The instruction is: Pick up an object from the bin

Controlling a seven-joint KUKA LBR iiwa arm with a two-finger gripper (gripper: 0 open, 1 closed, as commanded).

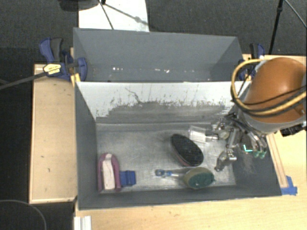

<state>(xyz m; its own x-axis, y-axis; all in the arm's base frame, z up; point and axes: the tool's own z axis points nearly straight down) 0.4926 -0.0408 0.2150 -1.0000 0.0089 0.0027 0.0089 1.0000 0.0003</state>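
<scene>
Nothing is picked yet. The jaws hang low at the right end of the bin [144, 99], under the arm's orange-covered wrist [276, 87], and nothing shows between them; how far apart they stand is not readable from this angle. The closest candidates are the black oval pad [187, 149], lying flat on the floor just left of the jaws, and a small clear-whitish piece [198, 133] touching or just beside its upper end, I can't say which. A brush with a round green head [199, 178] and a blue handle [168, 173] lies just below the pad. To do the step well, judged from here: commit to one thing, centre over it, and close across its narrow width, not its length. The pad looks the easiest, broad and alone on top. It is low and flat though, so the jaws likely need to go right down to the floor. Obstacles: the right wall slopes in close beside the wrist, and the green head sits near enough to get nudged. A pink-and-white bottle [109, 172] with a blue piece [127, 178] beside it lies well apart at the lower left, no obstacle.
</scene>
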